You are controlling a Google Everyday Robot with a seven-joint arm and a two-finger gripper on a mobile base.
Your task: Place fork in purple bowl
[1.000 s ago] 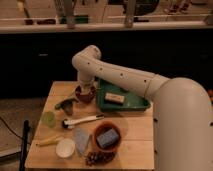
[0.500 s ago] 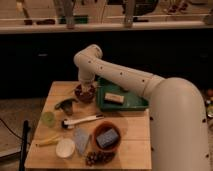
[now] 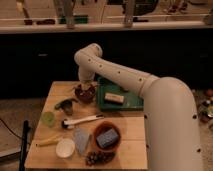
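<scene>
The purple bowl [image 3: 85, 95] stands at the back of the wooden table [image 3: 132, 131], just left of the green tray. My white arm reaches in from the right, bends at an elbow above the table and comes down over the bowl. My gripper [image 3: 85, 88] is right over the bowl, well above its rim, and leaves most of it in view. I cannot make out the fork; it is hidden at the gripper and bowl or out of view.
A green tray [image 3: 131, 101] holding a tan block [image 3: 114, 98] is right of the bowl. An orange bowl [image 3: 98, 133] holds a blue sponge [image 3: 108, 137]. A white-handled tool [image 3: 81, 120], green cup [image 3: 48, 118], white cup [image 3: 65, 148], yellow item [image 3: 47, 142], grapes [image 3: 97, 158] and dark green object [image 3: 65, 104] lie around.
My gripper stays above the purple bowl. The thick part of the arm on the right has shifted slightly left. Nothing on the table has moved.
</scene>
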